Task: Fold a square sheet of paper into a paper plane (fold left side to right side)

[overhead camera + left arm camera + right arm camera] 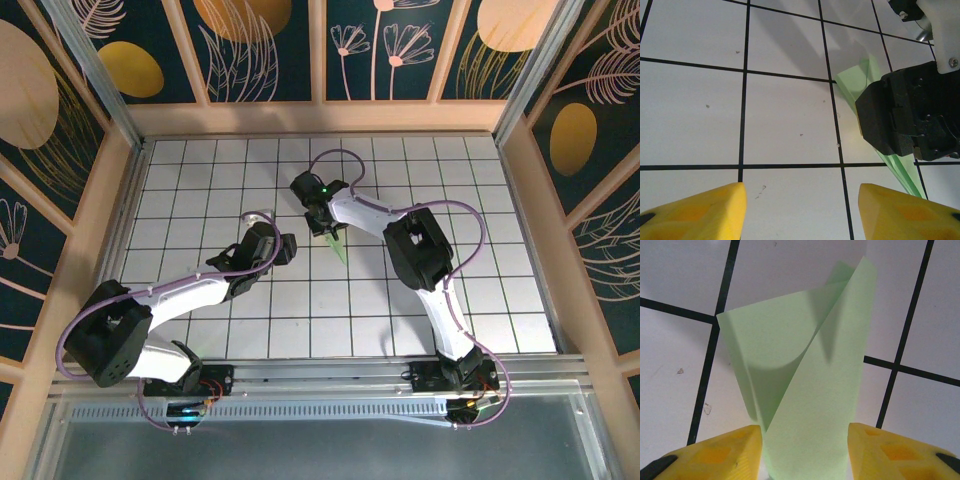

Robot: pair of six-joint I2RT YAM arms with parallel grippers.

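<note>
The paper plane (338,245) is a slim, pointed piece of pale-green paper lying near the middle of the grid table. My right gripper (329,228) hangs straight over it. In the right wrist view the plane (805,365) has its flaps bowed upward and runs between the yellow fingers (725,447). Its edges reach both of them, and the right gripper (805,452) stands open about as wide as the paper. My left gripper (802,210) is open over bare tiles just left of the plane (855,82), holding nothing. The right gripper's black body (905,120) covers the plane's middle there.
The white grid table (200,180) is walled by wooden rails (320,118) at the back and sides. Both arms meet near the centre, the left gripper (288,248) a tile or so from the right one. Purple cables (340,155) loop above the arms.
</note>
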